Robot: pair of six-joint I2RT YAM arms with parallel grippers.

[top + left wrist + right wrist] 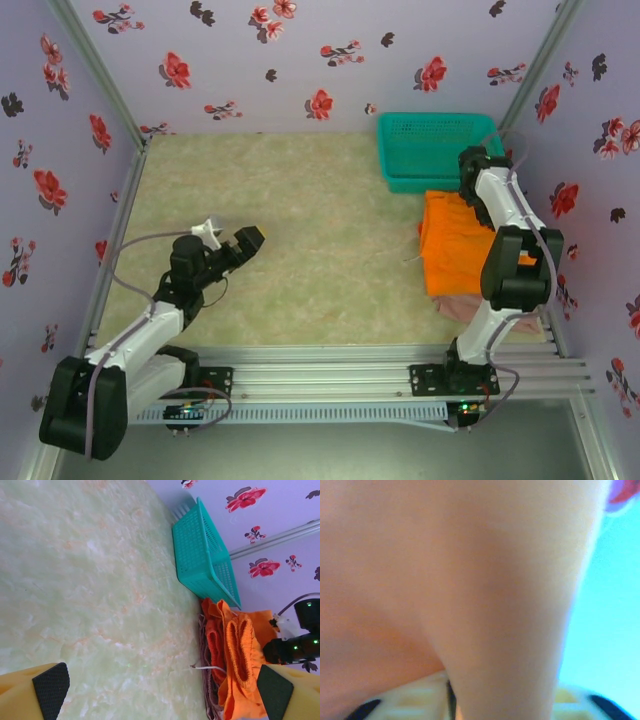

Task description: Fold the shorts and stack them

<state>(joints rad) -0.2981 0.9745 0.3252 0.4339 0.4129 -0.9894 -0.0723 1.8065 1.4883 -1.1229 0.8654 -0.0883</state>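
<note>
A: Over the marbled table [300,200], the left gripper [252,238] hovers with jaws spread wide, holding nothing.
B: And the right gripper [468,180]?
A: Up above the far edge of the orange shorts [455,245], beside the teal basket [436,117]. Can't tell its grip. The pink-beige shorts [460,305] peek out underneath.

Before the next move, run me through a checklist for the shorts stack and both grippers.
1. Left gripper open, empty: ok.
2. Right gripper free of the cloth: cannot tell, its camera view is blurred.
3. Orange shorts on top of pink shorts: ok.
4. Stack lying flat: not ok, orange layers look bunched.
5. Basket behind the stack, out of the way: ok.
</note>
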